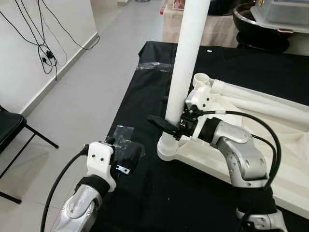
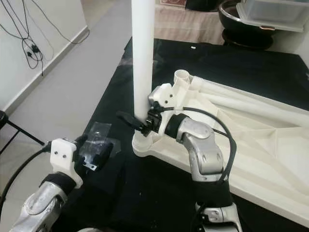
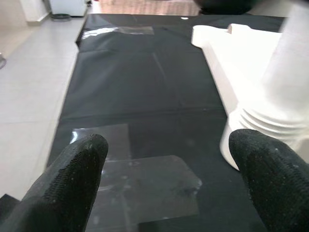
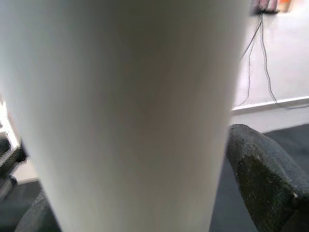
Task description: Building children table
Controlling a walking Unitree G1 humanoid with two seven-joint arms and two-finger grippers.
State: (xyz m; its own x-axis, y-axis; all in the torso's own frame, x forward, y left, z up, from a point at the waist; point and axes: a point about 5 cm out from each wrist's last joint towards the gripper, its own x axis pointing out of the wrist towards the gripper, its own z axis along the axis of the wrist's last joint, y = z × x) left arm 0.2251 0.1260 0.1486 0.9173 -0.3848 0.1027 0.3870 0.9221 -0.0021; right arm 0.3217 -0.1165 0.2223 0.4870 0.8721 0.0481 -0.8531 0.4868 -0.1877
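Observation:
A white tabletop (image 1: 289, 159) lies upside down on a black cloth (image 1: 145, 92). One white table leg (image 1: 188, 53) stands upright in the ribbed corner socket (image 1: 169, 147). My right gripper (image 1: 168, 123) is open around this leg just above the socket, and one black finger (image 1: 157, 121) sticks out past it. In the right wrist view the leg (image 4: 125, 111) sits between the fingers (image 4: 263, 169). More white legs (image 1: 260, 96) lie across the tabletop beside a second socket (image 1: 202, 79). My left gripper (image 3: 169, 188) hangs open and holds nothing, over clear tape on the cloth.
Grey floor (image 1: 82, 96) runs along the cloth's left edge, with a black chair (image 1: 9, 130) and cables (image 1: 46, 53) hanging on the white wall. Behind the cloth stand a covered low table (image 1: 212, 29), a black bowl (image 1: 260, 29) and a clear box (image 1: 285, 12).

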